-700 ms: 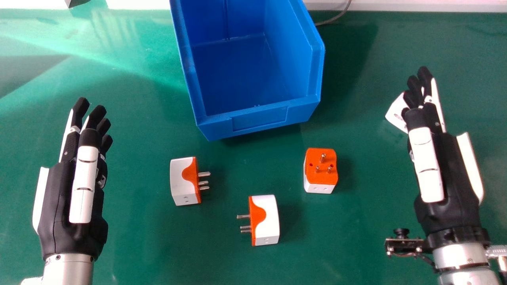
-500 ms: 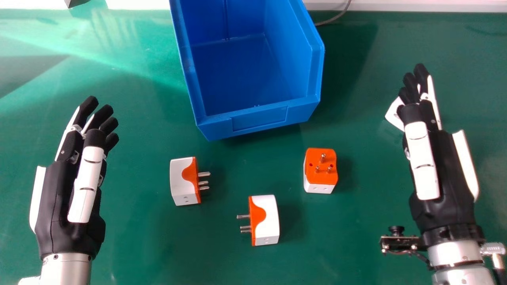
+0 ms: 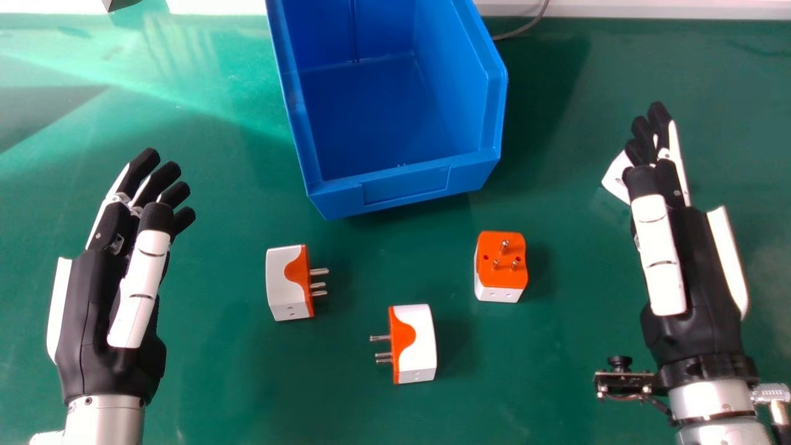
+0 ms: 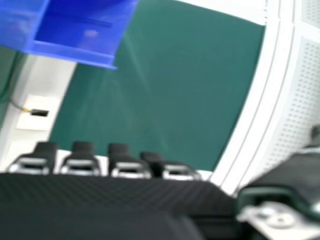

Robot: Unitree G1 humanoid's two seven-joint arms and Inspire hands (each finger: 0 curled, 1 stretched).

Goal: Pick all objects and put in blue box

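My left hand (image 3: 93,309) is open at the left of the head view, apart from the plugs. At the right, my right hand (image 3: 698,272) is open too, holding nothing; its palm (image 4: 110,200) spans the lower part of the right hand view. Three white and orange plug adapters lie between the hands: one (image 3: 286,284) with pins facing right, one (image 3: 417,346) nearer with pins facing left, and one (image 3: 500,262) with pins up. Beyond them stands the blue box (image 3: 405,188), with nothing visible inside; the blue box (image 4: 75,52) is also in the right hand view.
A white piece (image 3: 615,179) shows by my right hand's fingers. Behind the box a grey cable (image 3: 525,26) runs to the green table's (image 3: 216,383) far edge. A white panel (image 4: 295,100) borders the green surface in the right hand view.
My left hand's fingers and thumb have shifted to the right and angled inward. My right hand has barely moved. The adapters and box are where they were.
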